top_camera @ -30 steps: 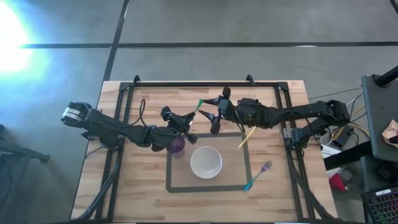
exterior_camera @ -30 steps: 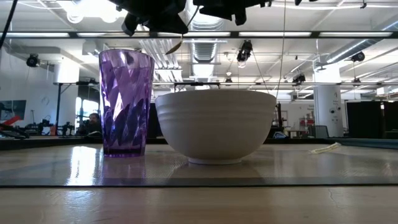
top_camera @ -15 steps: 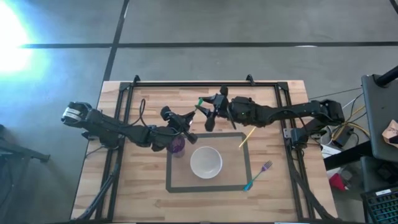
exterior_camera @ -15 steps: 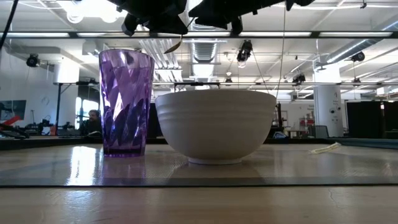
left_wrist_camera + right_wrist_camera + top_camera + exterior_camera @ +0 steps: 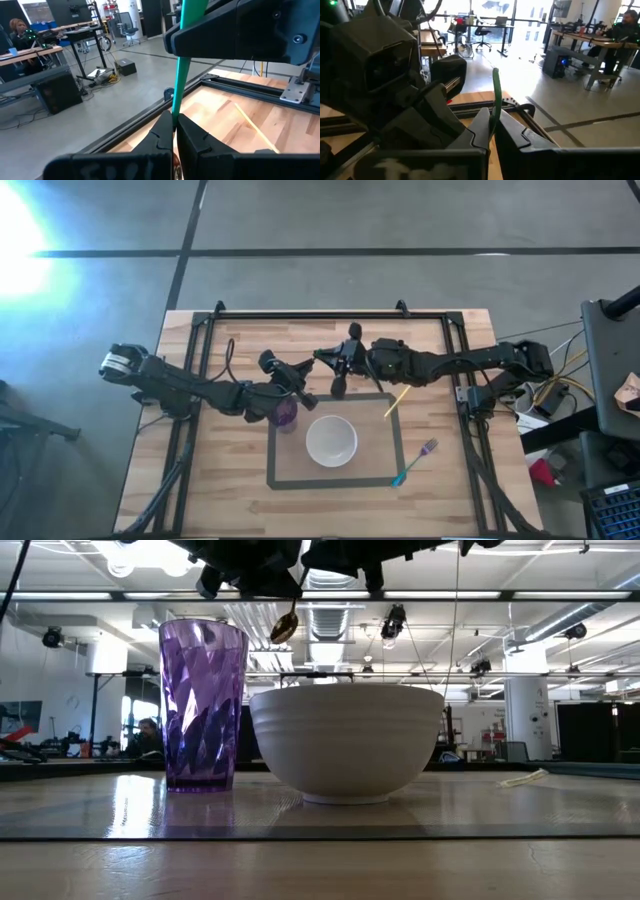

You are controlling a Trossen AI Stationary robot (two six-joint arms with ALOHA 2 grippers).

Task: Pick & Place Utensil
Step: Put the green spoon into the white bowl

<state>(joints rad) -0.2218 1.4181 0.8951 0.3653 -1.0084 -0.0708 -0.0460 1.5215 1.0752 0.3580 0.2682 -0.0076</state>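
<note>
A spoon with a green handle (image 5: 181,75) hangs above the table between my two grippers. Its metal bowl (image 5: 285,628) shows in the low view, above and between the purple cup (image 5: 203,705) and the white bowl (image 5: 346,740). My left gripper (image 5: 308,370) reaches in from the left over the cup (image 5: 286,415) and is shut on the handle. My right gripper (image 5: 323,357) reaches in from the right and is shut on the same handle (image 5: 496,92), close against the left gripper. My left gripper pinches the green handle (image 5: 175,112) between its two fingertips, which lie across it. The handle runs on from the fingers to my right gripper. The spoon is lifted clear of the table, bowl end down. My right gripper pinches the green handle (image 5: 494,111) between its two fingers, coming from the table's right side and lying across the handle. A short length of handle with its free end (image 5: 495,72) stands out past the fingers. The spoon hangs clear of the table.
A black tape rectangle (image 5: 272,450) frames the white bowl (image 5: 331,440). A pale yellow stick (image 5: 397,400) lies across the rectangle's right side, and a fork with a teal handle (image 5: 415,462) lies near its right front corner. A black frame edges the table's far side.
My right gripper has moved toward the table's left, up to my left gripper, and has shut on the spoon's green handle. In the low view the spoon's bowl now hangs a little lower than before. My left gripper has kept its hold.
</note>
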